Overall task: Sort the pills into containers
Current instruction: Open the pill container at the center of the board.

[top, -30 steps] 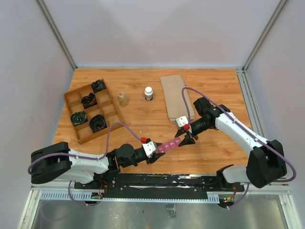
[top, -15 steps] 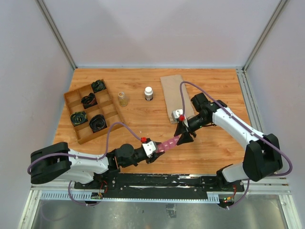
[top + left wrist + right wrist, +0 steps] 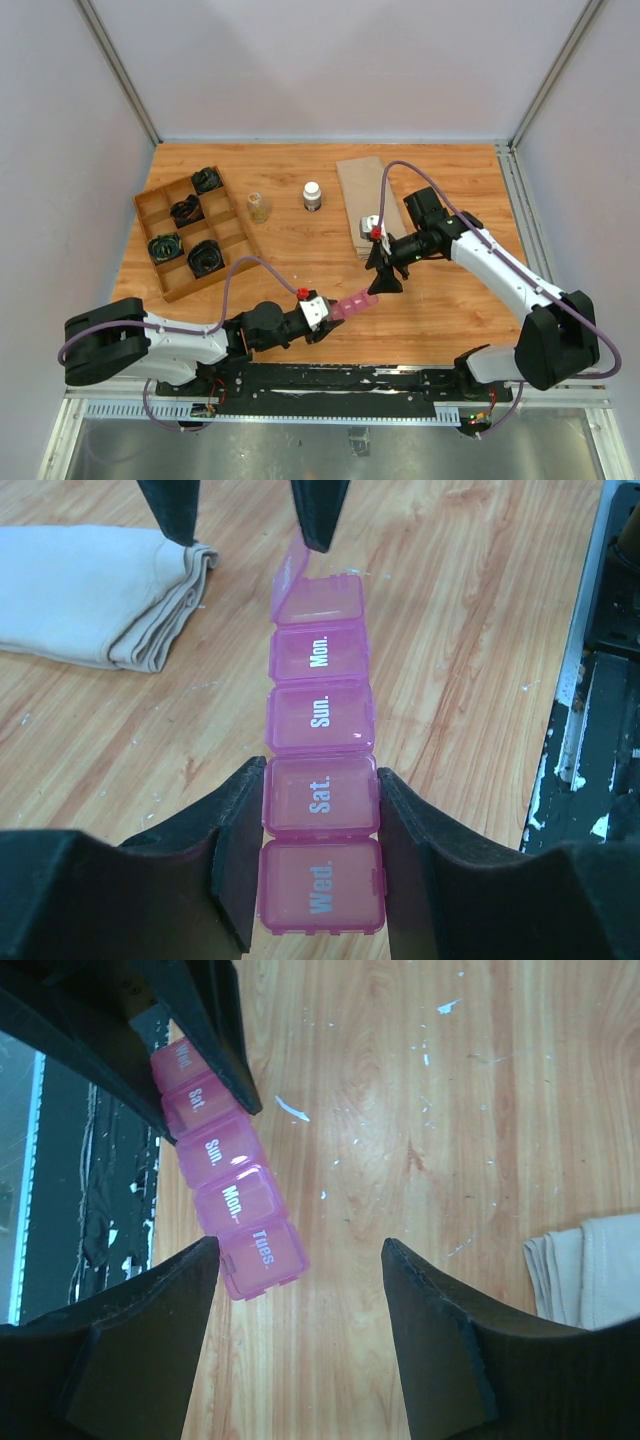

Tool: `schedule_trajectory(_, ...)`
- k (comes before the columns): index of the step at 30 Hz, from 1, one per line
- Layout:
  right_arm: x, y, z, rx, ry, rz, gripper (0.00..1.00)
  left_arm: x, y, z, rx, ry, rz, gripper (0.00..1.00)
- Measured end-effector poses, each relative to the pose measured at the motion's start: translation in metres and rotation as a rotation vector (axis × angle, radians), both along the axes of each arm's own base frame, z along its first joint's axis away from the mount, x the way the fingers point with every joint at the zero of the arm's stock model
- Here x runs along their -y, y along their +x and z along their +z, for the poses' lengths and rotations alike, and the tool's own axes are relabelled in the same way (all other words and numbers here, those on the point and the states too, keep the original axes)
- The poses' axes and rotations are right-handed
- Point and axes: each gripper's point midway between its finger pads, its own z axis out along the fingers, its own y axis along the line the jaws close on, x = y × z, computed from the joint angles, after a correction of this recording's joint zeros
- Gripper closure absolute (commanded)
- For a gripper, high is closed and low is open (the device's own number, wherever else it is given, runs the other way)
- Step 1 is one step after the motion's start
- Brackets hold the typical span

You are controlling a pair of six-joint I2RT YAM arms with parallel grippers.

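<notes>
Desk [image 3: 300,250], left side: wooden divided tray [image 3: 233,232], black items [image 3: 205,258] in its cells. Far centre: small clear jar [image 3: 259,207], white-capped bottle [image 3: 313,195]. Near edge, centre: left gripper [image 3: 325,312] clamped on the pink strip of day-labelled containers [image 3: 352,303] at the "Sat." cell. Right of centre: folded tan cloth [image 3: 368,200]. At the cloth's near end: right gripper [image 3: 384,283], jaws spread apart, over the strip's "Tues." end.
</notes>
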Motion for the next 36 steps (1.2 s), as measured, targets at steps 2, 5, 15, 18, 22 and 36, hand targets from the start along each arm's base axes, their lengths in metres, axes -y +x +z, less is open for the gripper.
schedule_trajectory(2, 0.0, 0.005, -0.001, 0.007, -0.006, -0.023, 0.35, -0.001, 0.0, -0.003, -0.004, 0.009, -0.001, 1.0)
schedule_trajectory(5, 0.0, 0.011, -0.004, 0.011, -0.017, -0.059, 0.35, -0.001, -0.001, -0.007, -0.011, 0.025, -0.004, 1.0)
schedule_trajectory(15, 0.005, 0.03, -0.015, 0.048, -0.073, -0.141, 0.37, 0.0, -0.005, -0.006, -0.013, 0.021, -0.024, 1.0)
schedule_trajectory(18, 0.004, 0.033, -0.022, 0.047, -0.102, -0.149, 0.37, 0.001, -0.005, -0.006, -0.013, 0.02, -0.025, 1.0)
schedule_trajectory(22, 0.002, 0.033, -0.031, 0.041, -0.133, -0.145, 0.37, 0.001, -0.005, -0.006, -0.014, 0.02, -0.029, 1.0)
schedule_trajectory(36, -0.001, 0.028, -0.059, 0.003, -0.243, -0.125, 0.34, 0.001, -0.006, -0.007, -0.015, 0.025, -0.034, 1.0)
